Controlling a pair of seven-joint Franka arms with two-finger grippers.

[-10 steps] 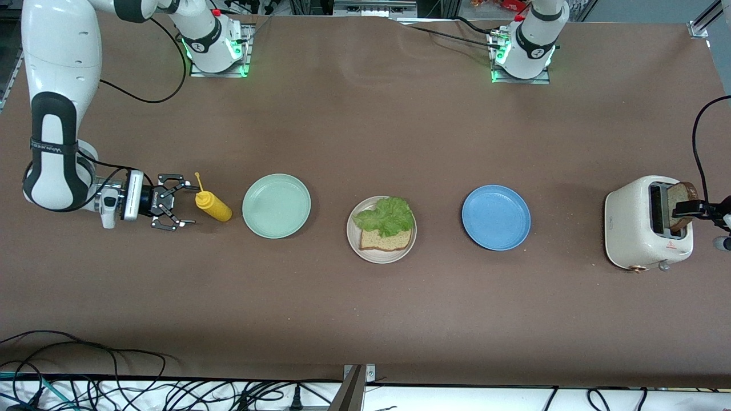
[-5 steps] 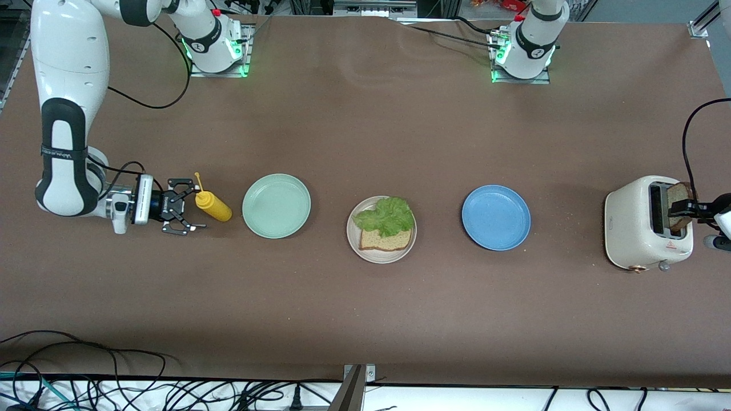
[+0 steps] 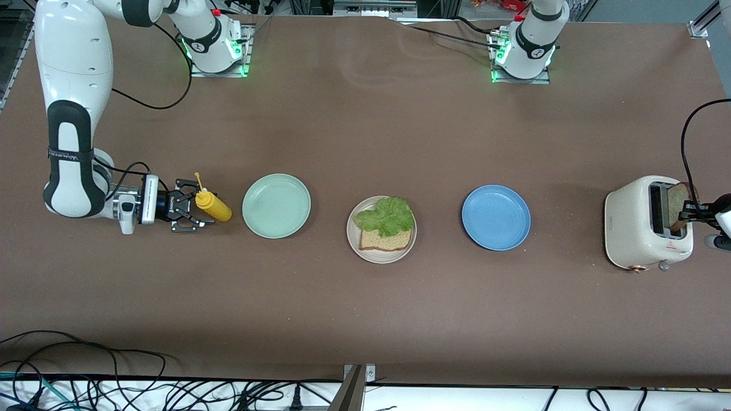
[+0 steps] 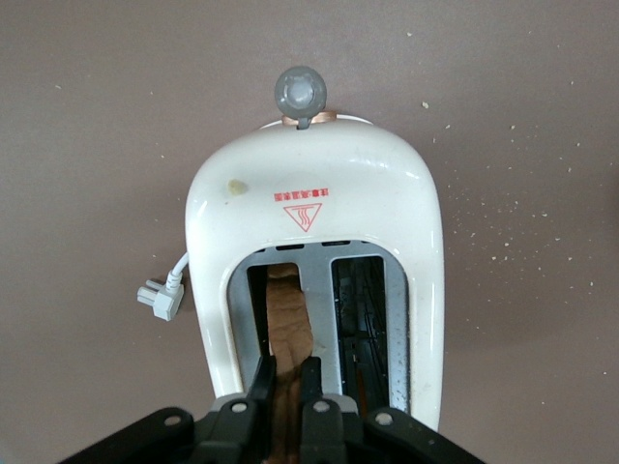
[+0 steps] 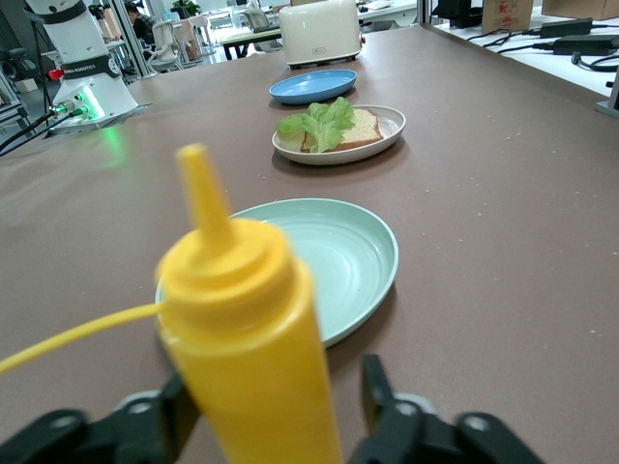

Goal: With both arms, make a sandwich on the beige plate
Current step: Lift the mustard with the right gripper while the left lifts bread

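The beige plate (image 3: 352, 235) sits mid-table with one bread slice (image 3: 380, 241) and a lettuce leaf (image 3: 388, 216) on top of it. A second bread slice (image 3: 677, 204) stands in a slot of the cream toaster (image 3: 634, 228) at the left arm's end. My left gripper (image 3: 690, 211) is shut on that slice; in the left wrist view its gripper (image 4: 287, 372) pinches the slice (image 4: 288, 309) over the toaster (image 4: 309, 208). My right gripper (image 3: 201, 204) is open around a yellow mustard bottle (image 3: 214, 208); the right wrist view shows the bottle (image 5: 247, 338) inside the open gripper (image 5: 279, 391).
A mint-green plate (image 3: 276, 205) lies between the mustard bottle and the beige plate. A blue plate (image 3: 495, 217) lies between the beige plate and the toaster. The toaster's plug (image 4: 160, 298) lies beside it. Cables run along the table's front edge.
My right gripper has moved along the table toward the mustard bottle and now has its open fingers around it. My left gripper has shifted slightly, still on the slice in the toaster.
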